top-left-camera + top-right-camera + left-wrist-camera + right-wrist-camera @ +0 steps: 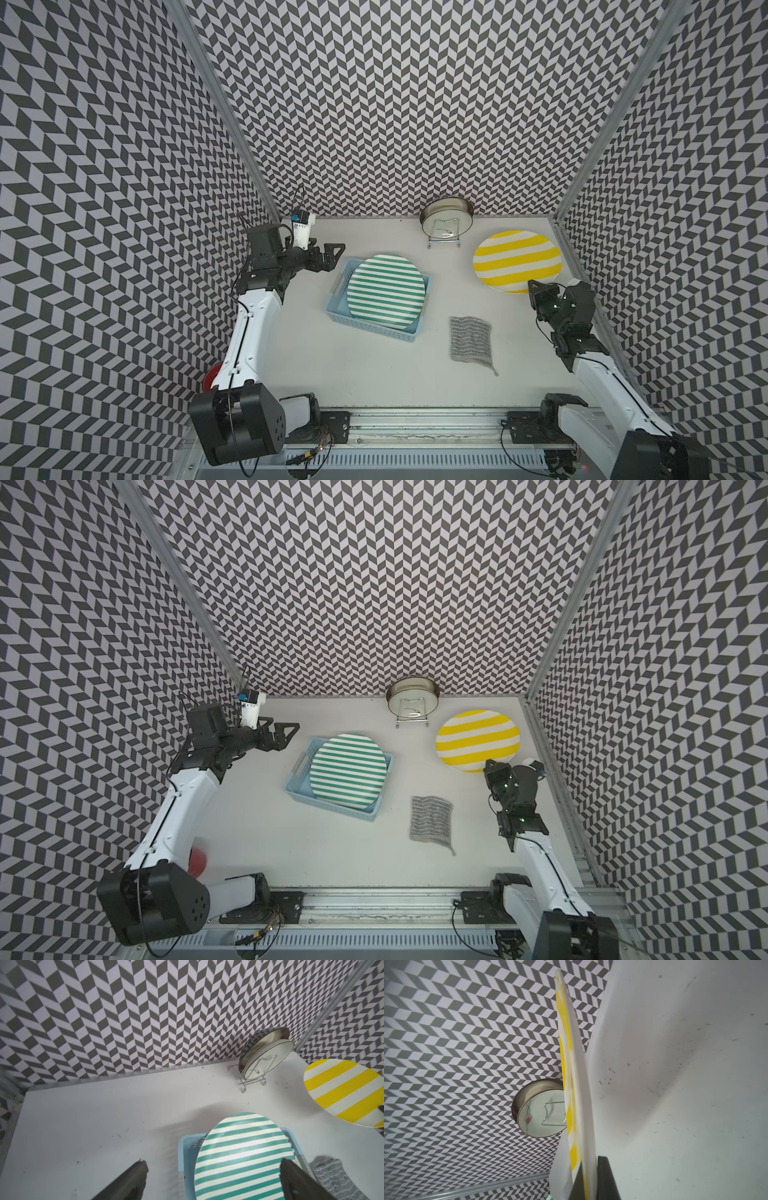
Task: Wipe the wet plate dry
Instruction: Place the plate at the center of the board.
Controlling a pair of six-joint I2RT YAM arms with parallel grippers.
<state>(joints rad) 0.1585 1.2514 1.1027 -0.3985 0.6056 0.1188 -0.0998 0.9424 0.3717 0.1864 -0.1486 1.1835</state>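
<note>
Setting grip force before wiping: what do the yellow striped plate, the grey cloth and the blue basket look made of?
Yellow striped plate: thin, stiff, with a dull sheen and printed stripes; probably melamine or another plastic, though ceramic is not excluded.
Grey cloth: soft knitted or microfibre fabric; it has a ribbed texture and lies limp.
Blue basket: moulded plastic with slotted walls.

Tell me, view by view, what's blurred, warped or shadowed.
In both top views, wide-angle distortion stretches the chevron walls toward the edges. In the left wrist view, the left gripper's fingers are blurred up close. In the right wrist view, the yellow plate is soft, with a broad shadow on the table beside it.
</note>
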